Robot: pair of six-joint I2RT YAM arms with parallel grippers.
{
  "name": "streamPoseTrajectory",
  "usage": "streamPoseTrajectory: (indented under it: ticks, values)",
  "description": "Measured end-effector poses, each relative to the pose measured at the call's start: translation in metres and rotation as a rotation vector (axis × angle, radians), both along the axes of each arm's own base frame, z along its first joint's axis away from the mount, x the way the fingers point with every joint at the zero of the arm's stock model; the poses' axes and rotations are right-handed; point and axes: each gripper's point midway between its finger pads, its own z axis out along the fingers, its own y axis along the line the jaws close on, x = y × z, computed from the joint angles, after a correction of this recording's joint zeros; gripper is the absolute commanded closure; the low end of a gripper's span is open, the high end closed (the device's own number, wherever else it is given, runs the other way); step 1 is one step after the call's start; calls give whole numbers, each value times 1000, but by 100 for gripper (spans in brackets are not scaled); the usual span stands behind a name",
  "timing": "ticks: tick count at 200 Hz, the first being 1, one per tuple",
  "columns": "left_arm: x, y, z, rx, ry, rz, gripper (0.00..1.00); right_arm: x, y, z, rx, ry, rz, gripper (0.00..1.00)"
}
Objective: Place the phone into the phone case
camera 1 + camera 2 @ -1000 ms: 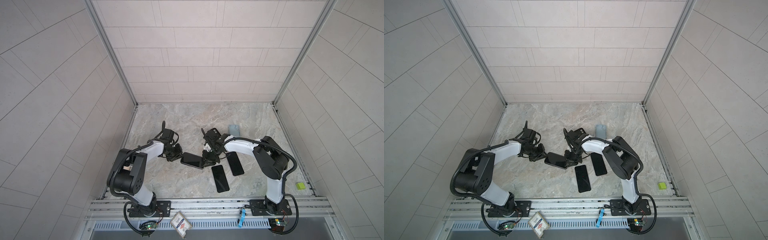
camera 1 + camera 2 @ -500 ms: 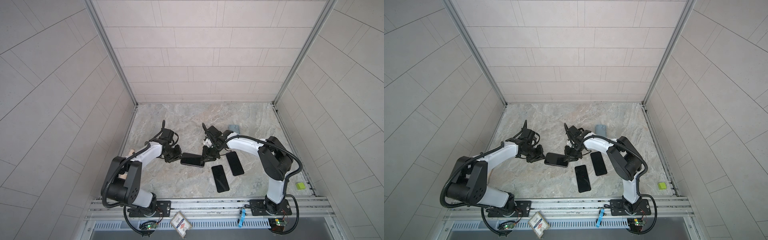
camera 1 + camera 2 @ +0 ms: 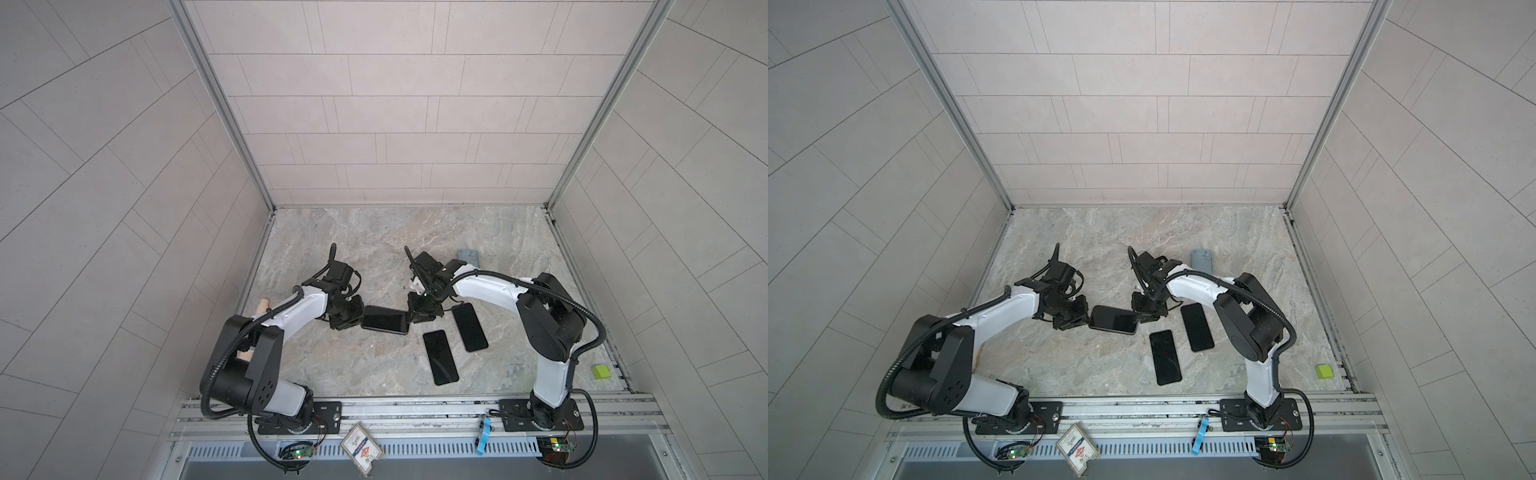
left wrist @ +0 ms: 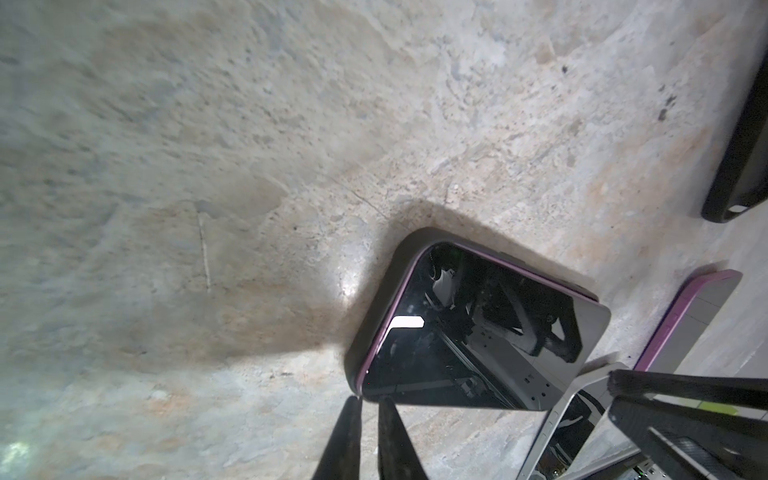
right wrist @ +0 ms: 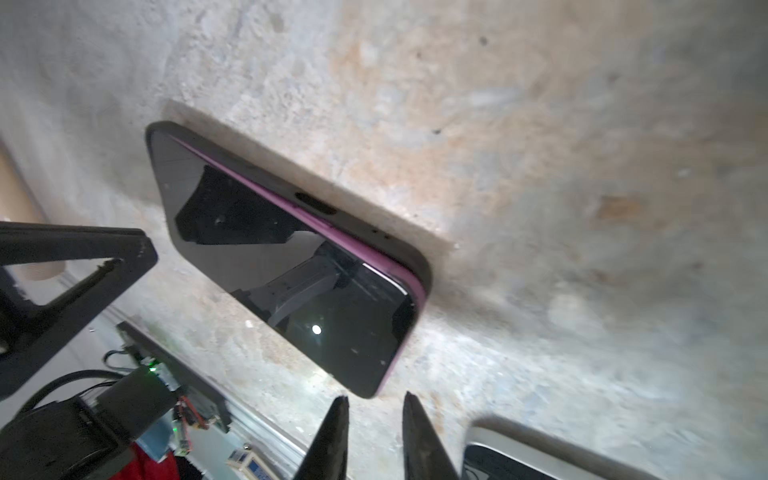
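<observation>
- In both top views you get bright, even overhead light; the pale walls [image 3: 124,166] and marble tabletop [image 3: 374,232] are sharp, and the arms throw only faint, soft shadows.
- The wide lens splays the walls outward toward the frame edges.
- In the left wrist view the far tabletop is smeared and soft. The phone [image 4: 478,328] has a glossy screen full of reflections, a broad dark shadow beside it and a small glare spot at its corner.
- In the right wrist view a bright dot glints on the screen, the frame edges blur, and the fingers [image 5: 332,440] are black silhouettes.
</observation>
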Motion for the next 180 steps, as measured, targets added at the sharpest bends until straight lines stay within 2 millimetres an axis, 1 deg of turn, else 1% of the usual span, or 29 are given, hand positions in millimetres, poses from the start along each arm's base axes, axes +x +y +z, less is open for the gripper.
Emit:
streamPoseTrajectory:
  ticks: [27, 43, 60, 105, 136, 152, 166, 173, 180]
  values:
    - [-1, 2, -11, 22, 25, -1, 83, 4, -8, 9, -31, -48, 4, 72]
    - [-1, 4, -16, 37, 38, 0, 84, 5, -8, 17, -21, -72, 8, 72]
    - [0, 4, -17, 42, 37, -1, 84, 6, -7, 22, -11, -86, 13, 72]
    - [3, 7, -17, 75, 19, -6, 86, 2, -4, 20, -5, -92, 39, 72]
    - [4, 9, -15, 87, 1, -1, 85, -1, -4, 18, -25, -106, 61, 72]
    - [5, 11, -9, 89, -26, 11, 76, -2, -6, 17, -46, -114, 62, 72]
    - [9, 12, 3, 86, -72, 22, 67, -1, -7, 16, -59, -119, 56, 72]
    - [11, 11, 9, 78, -95, 29, 61, -1, -7, 16, -63, -121, 52, 72]
    - [13, 11, 15, 72, -117, 35, 53, -1, -7, 15, -64, -120, 47, 72]
